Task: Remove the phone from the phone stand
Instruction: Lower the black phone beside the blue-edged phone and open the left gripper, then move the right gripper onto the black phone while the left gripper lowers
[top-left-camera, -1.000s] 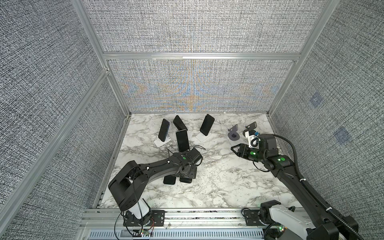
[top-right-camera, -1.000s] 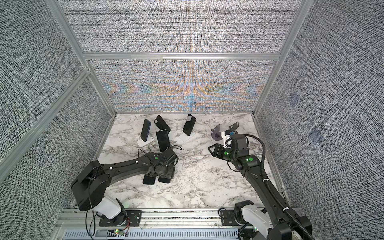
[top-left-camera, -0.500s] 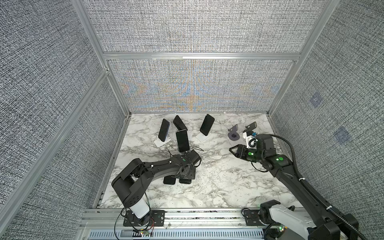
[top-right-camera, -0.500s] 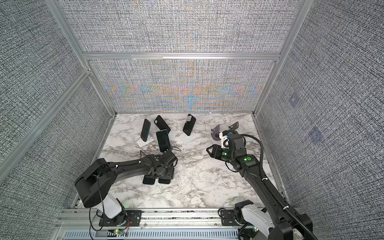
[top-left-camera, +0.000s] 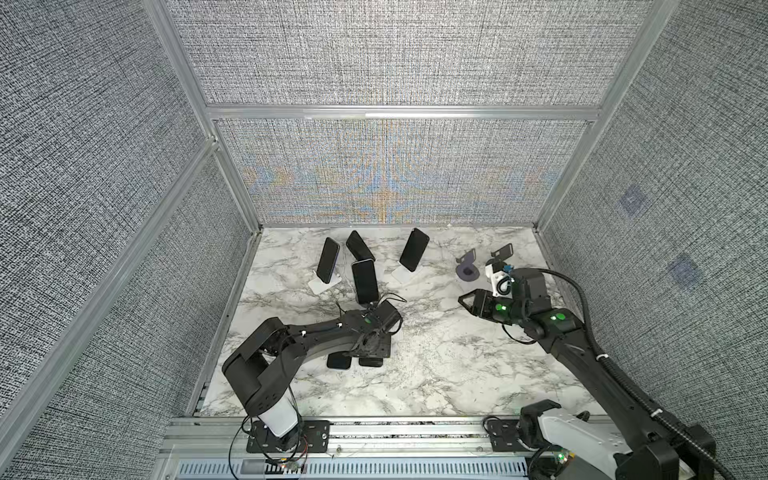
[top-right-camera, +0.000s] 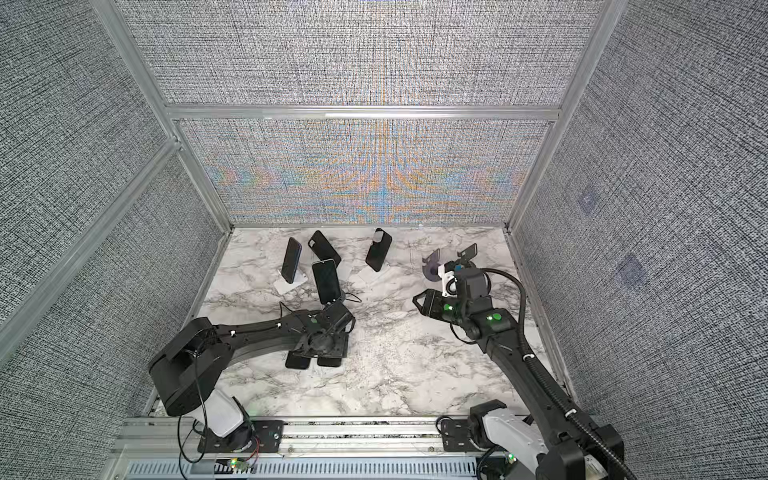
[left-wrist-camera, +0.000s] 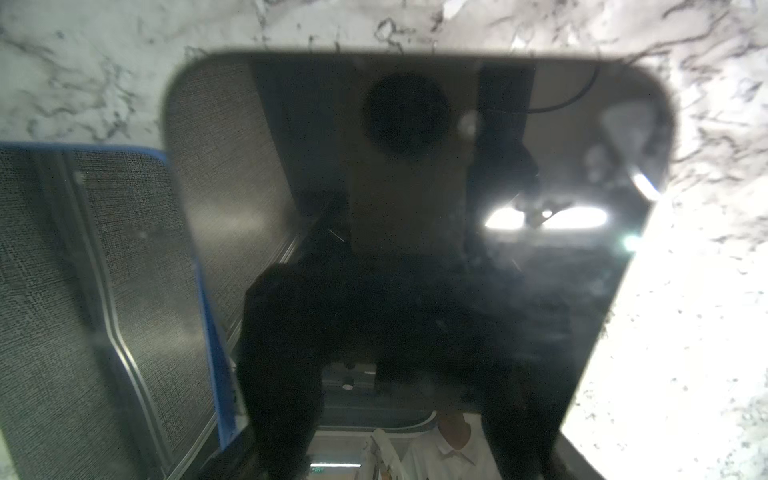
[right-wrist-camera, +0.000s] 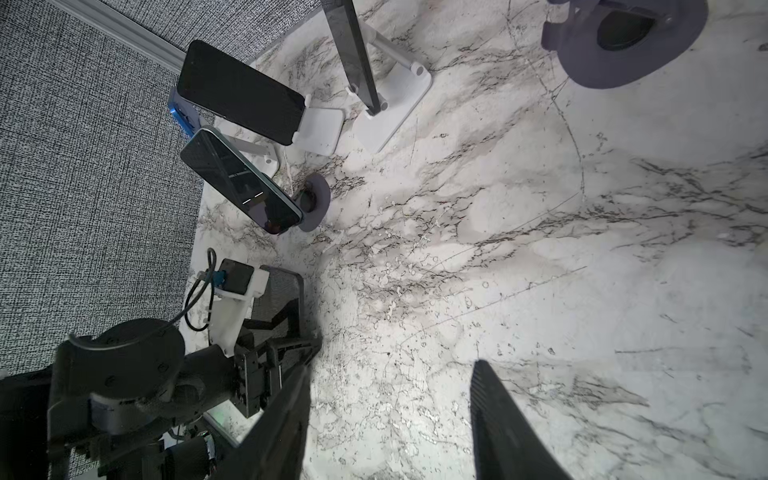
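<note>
The left pincer (top-left-camera: 368, 347), open wide, is poised over two phones (top-left-camera: 338, 362) laid flat at seven o'clock on the surface (top-left-camera: 436, 365), the right pincer (right-wrist-camera: 390, 374) is held apart and empty, and four phones (top-left-camera: 365, 281) are left propped on stands (top-left-camera: 320, 286) near eleven o'clock.

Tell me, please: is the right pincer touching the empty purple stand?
Apart. The right wrist view shows bare marble table between the right pincer and the empty purple stand; the jaws stand open, holding nothing.
</note>
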